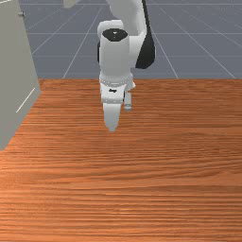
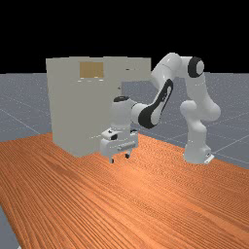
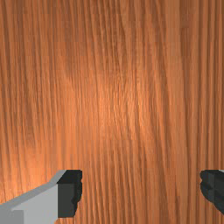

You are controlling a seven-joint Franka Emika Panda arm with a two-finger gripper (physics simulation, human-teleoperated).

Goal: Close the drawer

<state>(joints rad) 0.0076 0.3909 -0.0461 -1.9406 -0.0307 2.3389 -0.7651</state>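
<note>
The gripper [image 2: 120, 158] hangs above the bench [image 2: 131, 209], its jaws directed downward and set wide apart. In the wrist view, the black pads [image 3: 70, 192] stand at opposite sides, with bench wood visible below and between them.

The drawer [image 2: 138, 73] is open. It projects from the upper part of the cabinet [image 2: 73, 109], toward the far view's right, well above the level of the jaws. The drawer and the jaws are well apart.

The cabinet is a tall, pale box located to one side of the jaws. In the front view it occupies the left side, with a gap between it and the hand; in the far view it stands behind the hand and toward the left. A tan panel [image 2: 91, 69] is set high in the cabinet, above jaw level. A small knob [image 1: 21, 14] protrudes from the cabinet side.

The white arm [image 2: 168, 80] is bent above the bench and carries the jaws at its lower end.
</note>
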